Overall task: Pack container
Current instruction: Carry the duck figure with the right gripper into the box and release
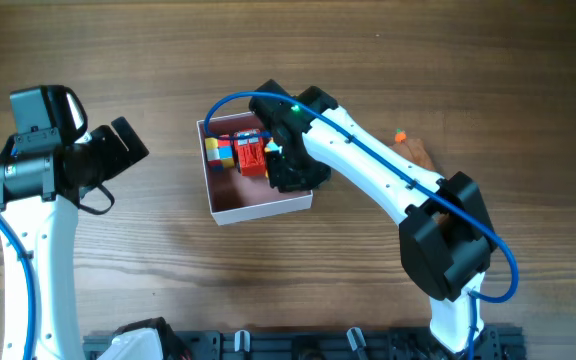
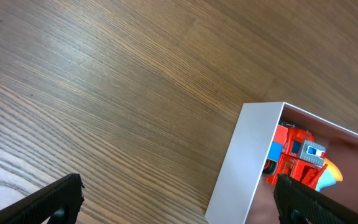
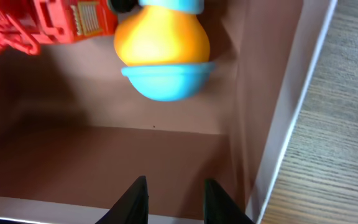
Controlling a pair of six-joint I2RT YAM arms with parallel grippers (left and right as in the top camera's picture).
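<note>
Down at the right gripper (image 3: 174,194): it sits low inside the container (image 3: 291,106), fingers (image 3: 134,198) a narrow gap apart with nothing between them. Released, empty. Just past the tips there is bare pink floor. Further in, an orange-and-blue toy (image 3: 163,53) lies close to a white wall, and the red truck (image 3: 42,25) is right beside it; whether they touch, I cannot tell.

Over to the left gripper (image 2: 178,186): the jaws are spread wide and hold nothing, hanging over the table (image 2: 104,93), clear of the box. Ahead of it stands the container's white corner, with the blocks tucked against that wall inside, the truck beyond them and the orange-and-blue toy just behind it.

From above, the container rests mid-table between the two arms. The right arm reaches across its right side, with the gripper itself mostly hidden under the wrist. Yellow and blue blocks (image 1: 218,152) sit in the far-left corner, next to the truck. Out past the right arm, a small orange bit (image 1: 400,135) lies on the wood, too small to make out.
</note>
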